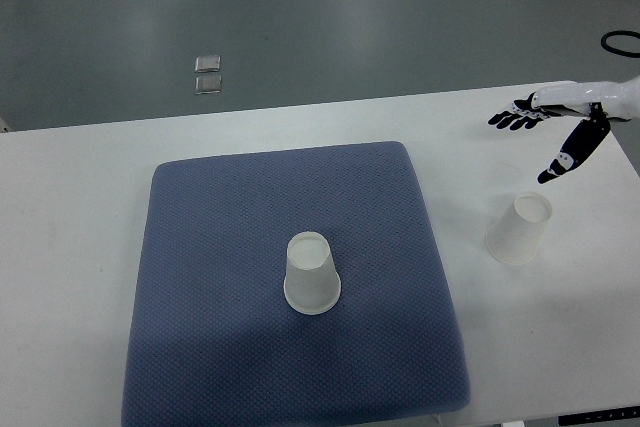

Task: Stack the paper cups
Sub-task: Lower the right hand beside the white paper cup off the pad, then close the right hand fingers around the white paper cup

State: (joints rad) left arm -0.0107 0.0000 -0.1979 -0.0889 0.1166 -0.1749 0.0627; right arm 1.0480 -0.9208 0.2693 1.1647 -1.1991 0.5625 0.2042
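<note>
A white paper cup point(311, 273) stands upside down near the middle of the blue-grey mat point(220, 247). A second white paper cup point(520, 228) stands upside down on the white table point(70, 247), right of the mat. My right hand point(545, 137) comes in from the right edge, above and behind the second cup. Its fingers are spread and hold nothing. It is apart from the cup. My left hand is out of view.
Two small clear squares point(208, 74) lie on the grey floor beyond the table's far edge. A black cable loop point(620, 42) shows at the far right. The table's near edge runs along the bottom.
</note>
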